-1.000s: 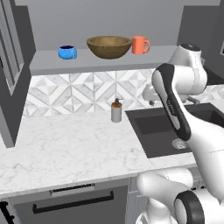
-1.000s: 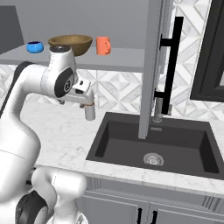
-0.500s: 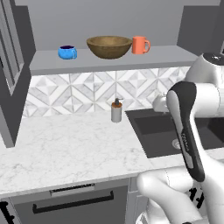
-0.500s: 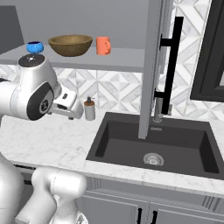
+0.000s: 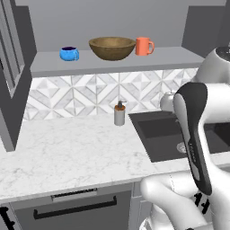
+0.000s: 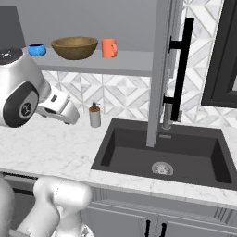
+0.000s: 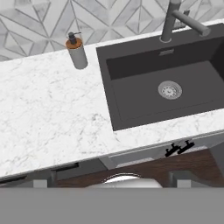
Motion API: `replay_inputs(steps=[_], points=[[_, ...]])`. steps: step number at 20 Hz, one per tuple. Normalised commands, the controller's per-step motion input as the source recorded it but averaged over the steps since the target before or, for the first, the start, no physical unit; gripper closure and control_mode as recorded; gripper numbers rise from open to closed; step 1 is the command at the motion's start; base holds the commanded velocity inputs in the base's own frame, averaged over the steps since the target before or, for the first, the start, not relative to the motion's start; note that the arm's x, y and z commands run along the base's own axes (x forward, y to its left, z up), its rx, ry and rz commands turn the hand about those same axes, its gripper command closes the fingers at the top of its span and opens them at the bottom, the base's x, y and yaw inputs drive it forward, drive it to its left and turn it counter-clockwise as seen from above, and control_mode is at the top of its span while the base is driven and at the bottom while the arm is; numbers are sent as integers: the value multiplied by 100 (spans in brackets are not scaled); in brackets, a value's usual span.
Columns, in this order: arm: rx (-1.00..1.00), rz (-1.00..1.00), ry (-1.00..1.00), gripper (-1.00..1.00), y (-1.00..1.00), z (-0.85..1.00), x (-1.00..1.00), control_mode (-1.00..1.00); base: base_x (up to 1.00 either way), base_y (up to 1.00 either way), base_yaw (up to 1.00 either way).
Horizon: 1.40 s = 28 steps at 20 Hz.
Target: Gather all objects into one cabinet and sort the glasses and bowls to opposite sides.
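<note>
the white arm had swung back and down over the last second: a second earlier its elbow stood high in front of the shelf, and by this moment it was folded low and close to the base, with the hand camera looking down on the white marble counter [image 7: 52, 113] and the black sink [image 7: 170, 83]. the base views themselves had not shifted, so this was the arm's move and not a drive. the fingertips could not be made out in the pictures; the jaws stood released, as wide as they go, and nothing was held.

on the plain grey shelf [image 5: 112, 63] of the grey wall cabinet, nothing had moved in that second. the squat blue mug [image 5: 68, 54] sat at the left, well apart from the wide brown wooden bowl [image 5: 112, 47] in the middle. the small orange mug [image 5: 143, 46] stood just beside the bowl on its right. so mugs flanked the bowl on both sides, which i judge left the sorting unfinished. the red mug could not be placed from these pictures.

the cabinet's tall grey door [image 6: 162, 69] with its long black bar handle [image 6: 181, 65] stood open over the sink. the sink basin held nothing but its drain. a grey soap dispenser [image 5: 119, 114] stood on the counter by the sink's left edge.

the pull-back reads as a retreat between steps.
</note>
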Motion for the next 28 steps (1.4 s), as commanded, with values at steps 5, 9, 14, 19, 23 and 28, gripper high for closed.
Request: replay_inputs(steps=[5, 9, 14, 19, 23, 28], points=[[-13, 0, 0, -100, 3, 9, -19, -100, 0, 0, 0], [-10, 3, 0, -100, 0, 0, -26, -100, 0, 0, 0], [0, 2, 0, -100, -6, 0, -20, -100, 0, 0, 0], [1, 5, 0, -100, -1, 0, -10, -100, 0, 0, 0], [2, 0, 0, -100, 0, 0, 0, -100, 0, 0, 0], [5, 0, -1, -100, 0, 0, 0, -100, 0, 0, 0]])
